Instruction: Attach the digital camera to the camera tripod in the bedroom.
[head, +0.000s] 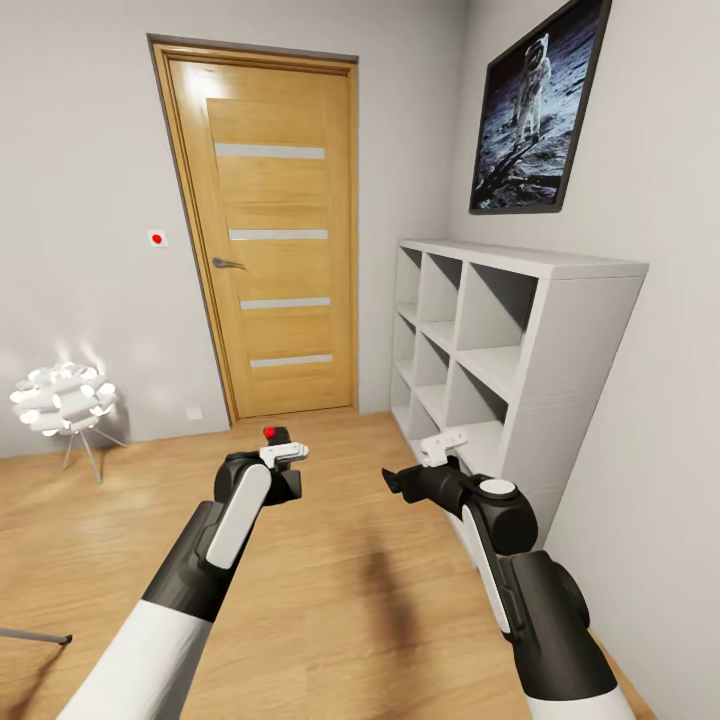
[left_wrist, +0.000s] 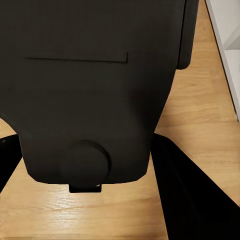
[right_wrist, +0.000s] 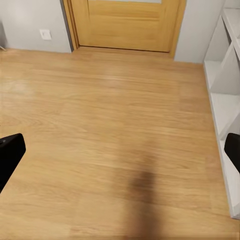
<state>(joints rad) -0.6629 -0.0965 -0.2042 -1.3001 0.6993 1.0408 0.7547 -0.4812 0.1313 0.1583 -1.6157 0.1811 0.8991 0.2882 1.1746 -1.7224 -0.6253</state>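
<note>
Facing a closed door (head: 275, 235), the robot held the camera (left_wrist: 95, 90) clamped in its left gripper (head: 283, 462) above the wooden floor (right_wrist: 110, 130), while the right gripper (head: 415, 470) stood wide open, empty, beside a white shelf (head: 520, 340).

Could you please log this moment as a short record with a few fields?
place: room with closed wooden door, white cube shelf, moon-landing picture, wooden floor
left pincer: shut on digital camera, red button up
right pincer: open, holding nothing, above floor
other: white lamp by the wall
</note>
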